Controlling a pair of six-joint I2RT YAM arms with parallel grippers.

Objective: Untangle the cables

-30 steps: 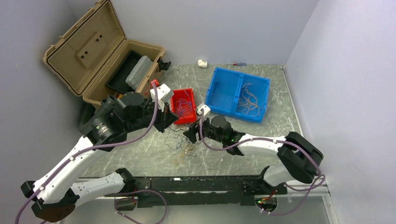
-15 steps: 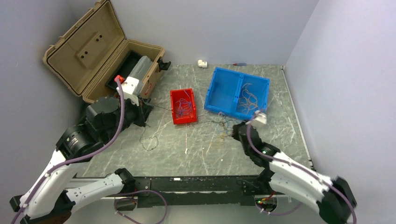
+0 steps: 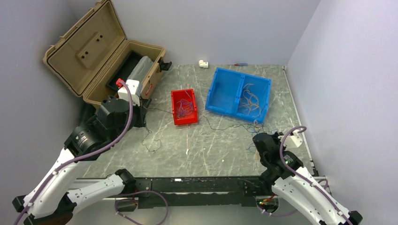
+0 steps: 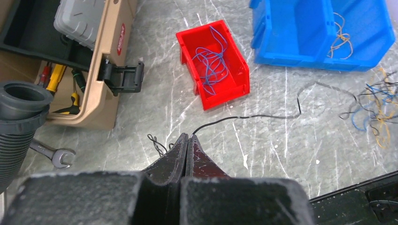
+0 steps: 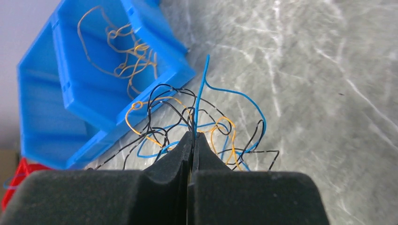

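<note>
My left gripper (image 4: pixel 187 136) is shut on one long black cable (image 4: pixel 263 116), partway along. That cable runs right across the table to a tangle of cables (image 4: pixel 375 105) in black, blue and yellow-orange. My right gripper (image 5: pixel 193 135) is shut on that tangle (image 5: pixel 206 117), with blue and black strands pinched at its tips. In the top view the left gripper (image 3: pixel 144 112) sits by the tool case. The right gripper (image 3: pixel 257 136) is near the front right, and the black cable (image 3: pixel 216 127) stretches between the two.
A red bin (image 3: pixel 184 107) holds blue and purple cables. A blue two-part bin (image 3: pixel 239 93) holds pale tan ones. An open tan tool case (image 3: pixel 103 56) stands back left, a wrench (image 4: pixel 51 154) beside it. The held black cable's tail hangs left of centre.
The grippers were together at the table's middle, the right one open. The right shut on the tangle and drew it toward the front right; the left pulled back left, stretching the black cable.
</note>
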